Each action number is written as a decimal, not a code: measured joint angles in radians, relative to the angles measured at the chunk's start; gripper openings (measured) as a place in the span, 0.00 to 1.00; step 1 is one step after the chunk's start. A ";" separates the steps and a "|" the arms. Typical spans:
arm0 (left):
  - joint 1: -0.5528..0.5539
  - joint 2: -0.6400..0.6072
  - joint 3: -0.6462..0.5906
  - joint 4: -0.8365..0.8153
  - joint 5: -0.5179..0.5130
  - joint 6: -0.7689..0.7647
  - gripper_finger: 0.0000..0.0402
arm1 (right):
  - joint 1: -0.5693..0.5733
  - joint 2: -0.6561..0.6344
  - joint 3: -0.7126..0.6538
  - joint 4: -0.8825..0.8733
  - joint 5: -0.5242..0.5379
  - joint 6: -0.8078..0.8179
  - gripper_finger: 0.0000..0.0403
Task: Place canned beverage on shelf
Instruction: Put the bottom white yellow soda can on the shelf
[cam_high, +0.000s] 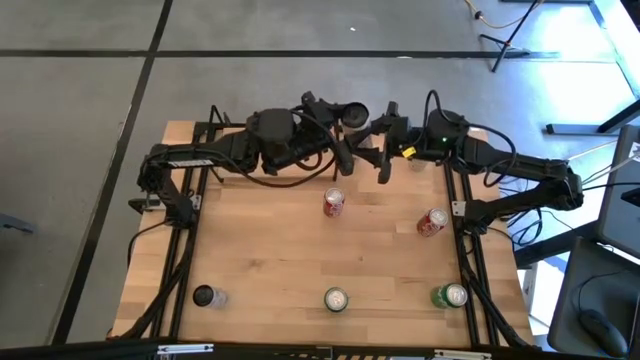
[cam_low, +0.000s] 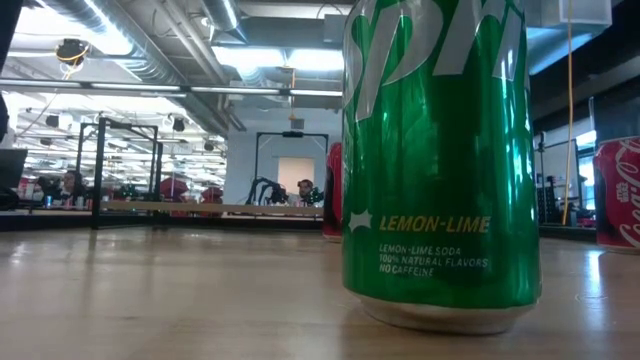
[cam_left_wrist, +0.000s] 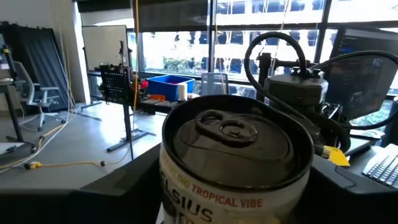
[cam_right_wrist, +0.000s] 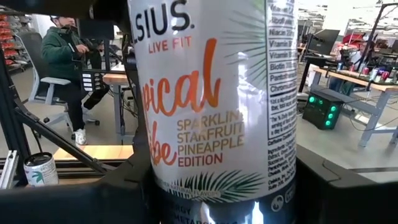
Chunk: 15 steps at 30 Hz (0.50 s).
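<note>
The tall white Celsius can (cam_right_wrist: 211, 99) is standing upright between both grippers: right gripper (cam_right_wrist: 211, 208) fingers are clamping its base, left gripper (cam_left_wrist: 233, 205) fingers are flanking its top, grip unclear.

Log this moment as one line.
phase: handover | white can: between both hands, far table edge | right hand: gripping | left hand: around it
</note>
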 joint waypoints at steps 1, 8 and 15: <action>0.000 0.000 0.000 0.000 0.000 0.007 0.61 | 0.000 0.000 0.000 0.001 -0.001 0.000 0.54; -0.002 -0.002 0.000 -0.008 0.001 0.033 0.56 | -0.001 0.006 0.000 0.001 -0.018 0.004 0.60; 0.046 -0.041 -0.002 -0.127 0.047 0.071 0.56 | -0.006 -0.053 0.001 -0.082 0.006 0.080 0.95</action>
